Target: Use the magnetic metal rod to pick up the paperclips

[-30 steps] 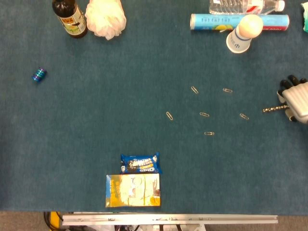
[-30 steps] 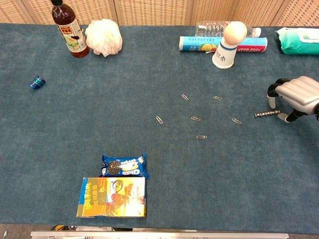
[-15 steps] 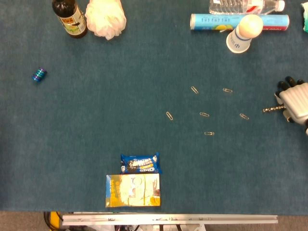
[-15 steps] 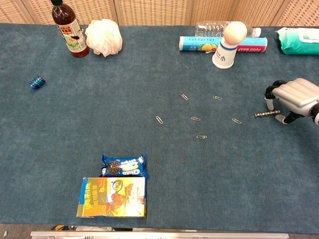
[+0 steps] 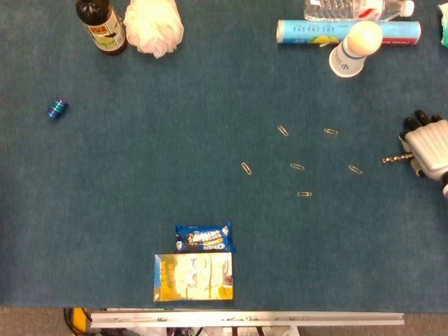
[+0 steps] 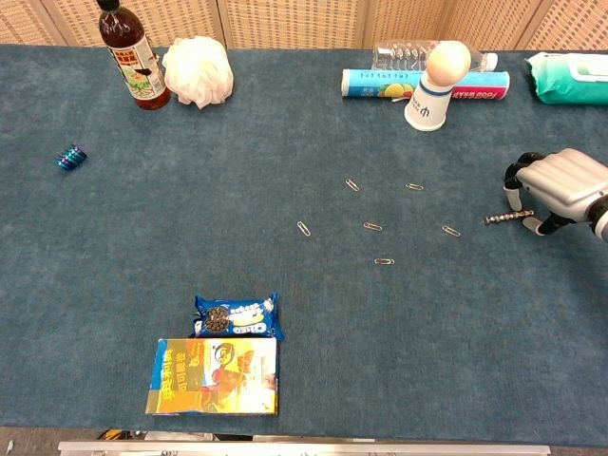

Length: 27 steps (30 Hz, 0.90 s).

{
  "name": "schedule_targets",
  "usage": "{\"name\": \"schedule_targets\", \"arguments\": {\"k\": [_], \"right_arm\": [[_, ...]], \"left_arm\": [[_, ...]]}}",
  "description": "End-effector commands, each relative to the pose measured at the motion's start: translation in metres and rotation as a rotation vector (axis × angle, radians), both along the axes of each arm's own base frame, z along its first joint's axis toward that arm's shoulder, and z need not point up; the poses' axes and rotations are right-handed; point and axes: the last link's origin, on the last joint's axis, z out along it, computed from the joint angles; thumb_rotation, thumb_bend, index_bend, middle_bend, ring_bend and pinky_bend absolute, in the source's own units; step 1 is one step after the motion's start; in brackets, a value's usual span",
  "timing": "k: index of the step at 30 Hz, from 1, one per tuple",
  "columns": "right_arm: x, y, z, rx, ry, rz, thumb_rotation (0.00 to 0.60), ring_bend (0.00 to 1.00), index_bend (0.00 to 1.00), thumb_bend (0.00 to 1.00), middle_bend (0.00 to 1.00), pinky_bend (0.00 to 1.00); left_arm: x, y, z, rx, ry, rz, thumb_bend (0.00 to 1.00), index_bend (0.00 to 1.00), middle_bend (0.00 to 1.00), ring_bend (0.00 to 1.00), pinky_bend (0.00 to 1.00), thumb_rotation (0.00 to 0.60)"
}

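Observation:
Several paperclips lie scattered flat on the blue cloth right of centre, among them one (image 5: 283, 130), another (image 5: 297, 166) and the rightmost (image 5: 355, 169), also visible in the chest view (image 6: 450, 231). The thin metal rod (image 5: 396, 159) (image 6: 507, 218) lies on the cloth just right of them, pointing left. My right hand (image 5: 428, 145) (image 6: 562, 182) hovers over the rod's right end at the table's right edge. Its fingers (image 6: 514, 180) curl down on the far side and the thumb on the near side, with a gap around the rod. My left hand is not in either view.
At the back stand a paper cup with an egg-like ball (image 5: 355, 47), a blue tube (image 5: 315, 31), a water bottle (image 5: 350, 8), a green pack (image 6: 570, 76), a sauce bottle (image 5: 100, 26) and a white puff (image 5: 154, 25). A cookie pack (image 5: 203, 238) and box (image 5: 193, 276) lie at the front; a small blue item (image 5: 57, 108) sits left.
My right hand has stayed almost still over the rod's end. The rod and the paperclips have not moved.

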Motion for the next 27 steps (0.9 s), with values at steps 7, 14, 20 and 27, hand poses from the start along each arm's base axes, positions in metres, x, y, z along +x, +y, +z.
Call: {"name": "schedule_targets", "arguments": {"k": [7,14,20,27], "right_arm": [[-0.001,0.0,-0.002,-0.004,0.007,0.0,0.6,0.14,0.52,0.29,0.27,0.31],[0.0,0.0,-0.003,-0.01,0.006,0.008,0.6,0.14,0.56,0.3,0.28,0.31],[0.003,0.005,0.002,-0.023,-0.005,0.031,0.6,0.14,0.57,0.3,0.28,0.31],[0.012,0.013,0.014,-0.045,-0.019,0.066,0.6,0.14,0.57,0.3,0.28,0.31]], "left_arm": [[0.0,0.0,0.0,0.0,0.0,0.001,0.12,0.4,0.47,0.39,0.57,0.6],[0.0,0.0,0.001,0.002,-0.001,0.001,0.12,0.4,0.47,0.39,0.57,0.6],[-0.001,0.0,0.001,0.001,0.0,0.002,0.12,0.4,0.47,0.39,0.57,0.6],[-0.001,0.0,0.001,0.004,0.0,0.003,0.12,0.4,0.47,0.39,0.57,0.6]]}}
